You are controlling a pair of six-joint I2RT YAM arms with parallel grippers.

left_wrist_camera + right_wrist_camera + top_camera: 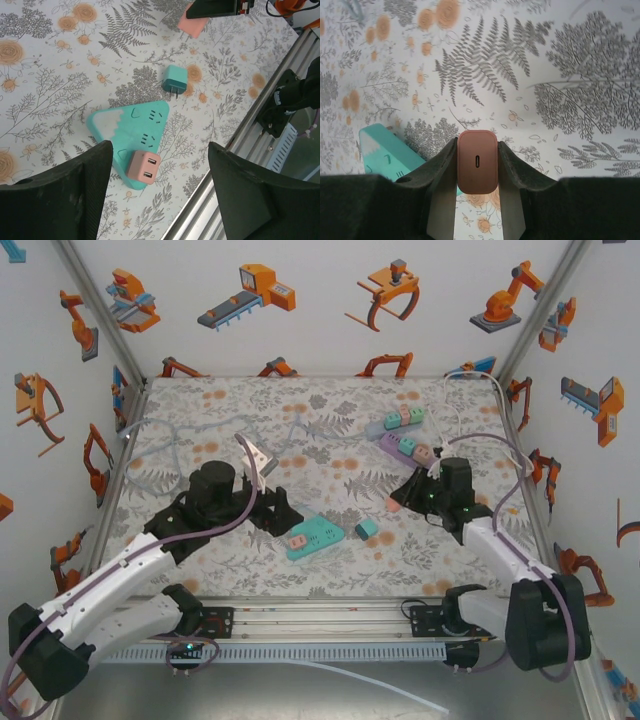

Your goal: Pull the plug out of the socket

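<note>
Two sets of fingers: the left fingers (75,190) are spread wide and hold nothing; the right fingers (440,170) are pinching a held pink plug (477,161) by its flat sides.
Socket: the teal socket (135,125) is a triangular block lying flat on the desk (50,75). It sits below the gap of the left fingers, nearer the left-hand one, and off to the left of the right fingers.
Plug to pull: the seated pink plug (143,167) is in the socket corner closest to the left fingers, between them, and touches neither.
Held plug: it is clear of the socket and wedged squarely between the right fingers.
Loose teal plug (175,80): it lies on its side with its prongs showing, beyond the left fingertips and apart from the socket.
Risk, socket lifts: nothing pins the block, and the right fingers are occupied. A straight pull could carry socket and plug up together instead of parting them.
Risk, bad grip: the seated plug is short and stands at the block's rounded corner. Fingers closing too low would clamp the socket too; closing askew, they could slide off the smooth sides.
Risk, sideways drag: a tilted pull could bind the prongs and skid the block toward the rail (245,130), which lies just past the right-hand left finger.
Risk, crowding: the right fingers hang near the far side of the socket. If both arms converge on it, they could collide or knock the loose teal plug.
</note>
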